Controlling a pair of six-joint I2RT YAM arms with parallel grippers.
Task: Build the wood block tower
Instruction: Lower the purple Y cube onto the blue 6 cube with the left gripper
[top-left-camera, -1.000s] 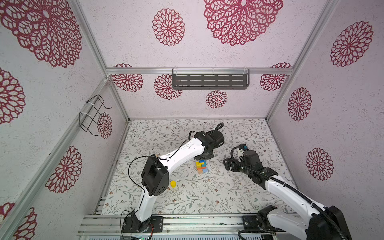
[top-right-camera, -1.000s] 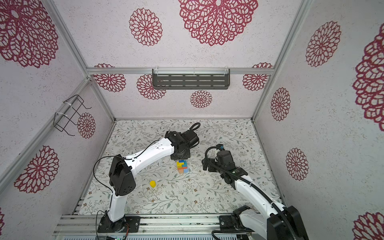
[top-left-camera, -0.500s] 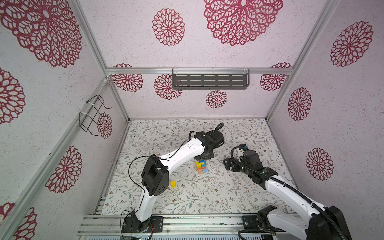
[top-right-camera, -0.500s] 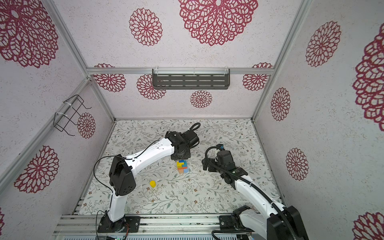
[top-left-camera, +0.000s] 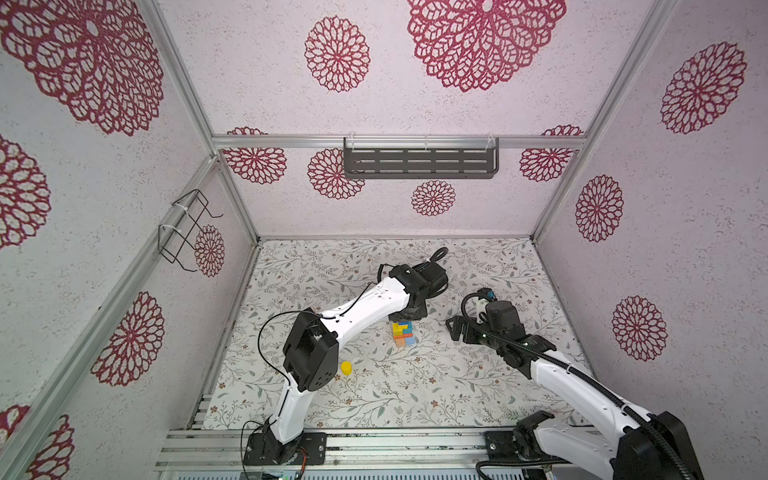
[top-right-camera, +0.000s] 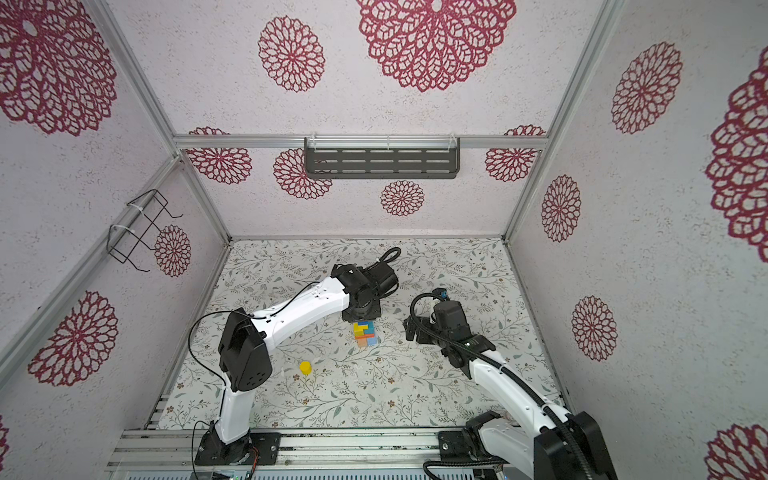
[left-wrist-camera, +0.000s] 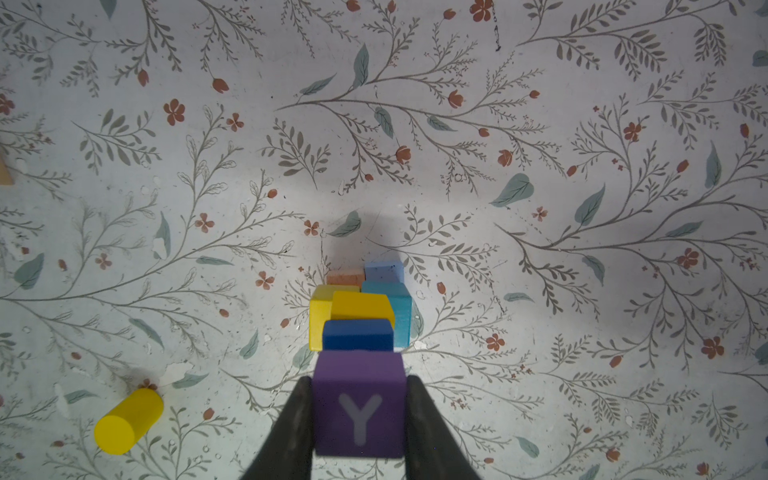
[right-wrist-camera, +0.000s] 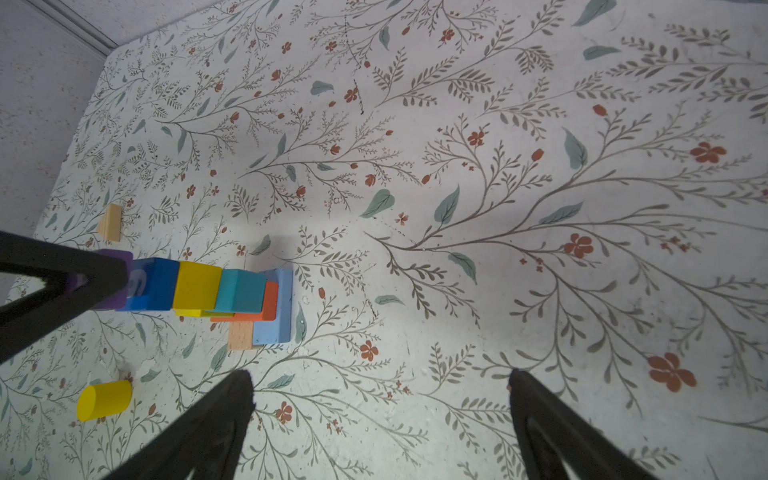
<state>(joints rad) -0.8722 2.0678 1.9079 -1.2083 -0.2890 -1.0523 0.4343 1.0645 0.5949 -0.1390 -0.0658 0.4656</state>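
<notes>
- Yellow cylinder (top-left-camera: 345, 368) stood on its end, left of the tower (top-left-camera: 402, 332) and apart from it.
- Left gripper (left-wrist-camera: 359, 380), jaws clamped on a purple cube (left-wrist-camera: 359, 409), held it straight over the upright tower, apparently touching its blue top block (left-wrist-camera: 357, 334).
- Right gripper (right-wrist-camera: 380, 374), jaws wide apart and empty, hung just right of the tower.
</notes>
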